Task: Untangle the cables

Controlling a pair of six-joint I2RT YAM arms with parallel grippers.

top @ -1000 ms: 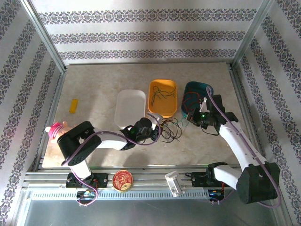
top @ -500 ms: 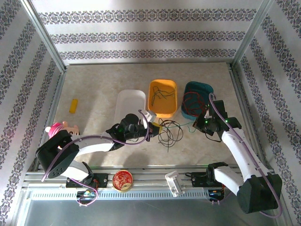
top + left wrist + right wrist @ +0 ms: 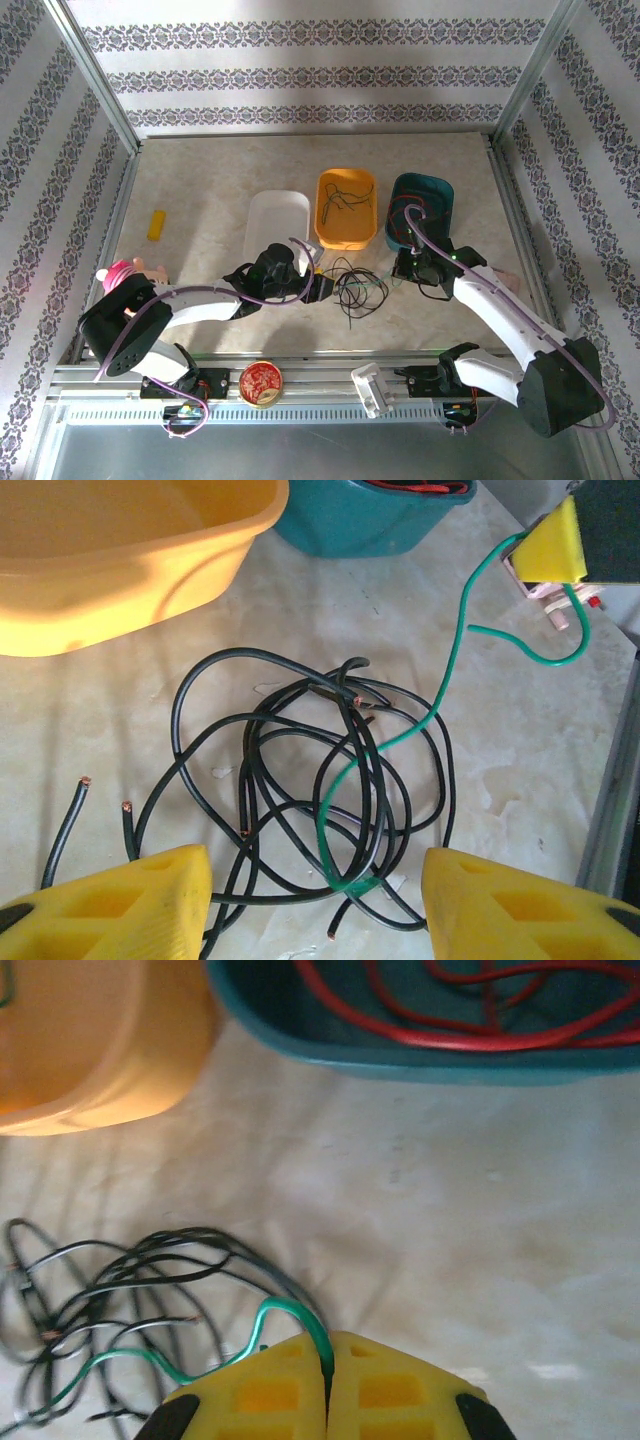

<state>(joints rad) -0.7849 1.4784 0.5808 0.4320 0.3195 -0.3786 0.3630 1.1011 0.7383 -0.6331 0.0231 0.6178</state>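
marble-look table point(image 3: 200, 180): white tub point(image 3: 277, 220), orange tub point(image 3: 347, 241), teal tub point(image 3: 446, 200), black cable tangle point(image 3: 358, 288), yellow block point(image 3: 156, 224) far left.

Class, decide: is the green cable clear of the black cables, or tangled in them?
Tangled: the green cable loops among the black cables, its far end pinched in the shut right gripper.

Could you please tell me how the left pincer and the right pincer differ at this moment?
The left pincer stands open, gripping nothing; the right pincer is shut on the green cable. The left pincer hangs over the black cables; the right pincer sits beside them, near the teal tub. Both have yellow fingers.
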